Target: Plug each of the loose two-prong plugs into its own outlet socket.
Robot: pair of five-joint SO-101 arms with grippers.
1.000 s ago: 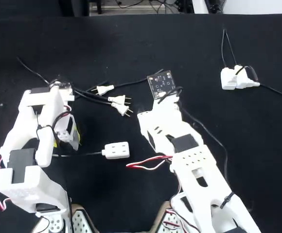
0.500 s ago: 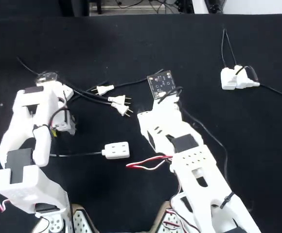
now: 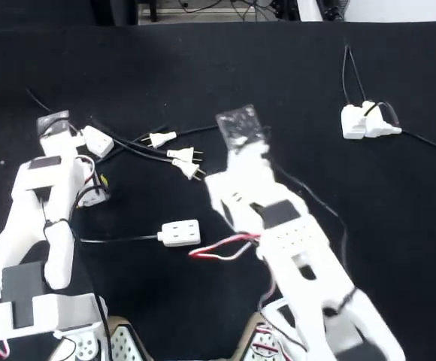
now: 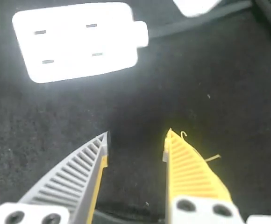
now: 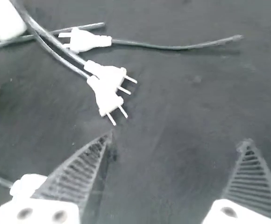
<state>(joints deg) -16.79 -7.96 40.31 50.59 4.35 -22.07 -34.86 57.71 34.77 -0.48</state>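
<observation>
The right arm is swinging leftward over the black cloth tabletop (image 3: pixel 406 218), bringing the right tool (image 5: pixel 176 139) closer to the three white two-prong plugs (image 5: pixel 108 73) on their black cords. Its fingers are standing wide apart with nothing between them, and the nearest plug is lying just ahead of one fingertip, prongs pointing toward the tool. The left arm is stretching farther away from its base than a second ago, uncovering a small white block (image 3: pixel 98 141) on the cords that its body was hiding. The left tool (image 4: pixel 135 137) is also hanging apart and empty, low over the cloth, with the white four-slot outlet block (image 3: pixel 180 232) lying near in front of it, all slots unfilled.

The plugs themselves are lying loose in a cluster where they were, well apart from that outlet. So no insertion is under way yet; the shift is reading as the right tool lining up for a first pick while the left is clearing room.
</observation>
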